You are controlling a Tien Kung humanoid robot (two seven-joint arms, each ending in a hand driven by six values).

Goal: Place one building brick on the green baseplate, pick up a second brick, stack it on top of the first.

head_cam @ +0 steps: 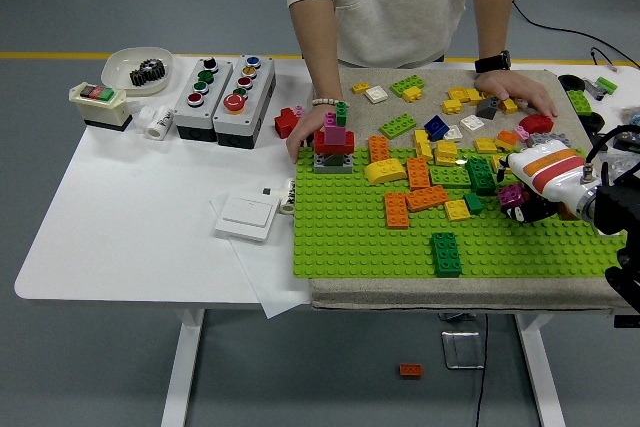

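One green baseplate [360, 237], two button boxes [203, 84] [243, 88], one wall switch [246, 216].

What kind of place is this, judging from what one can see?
Probably a robotics lab or test workshop. A white height-adjustable table stands on a grey floor marked with a yellow line, industrial push-button boxes sit by the green baseplate, and cables lie behind.
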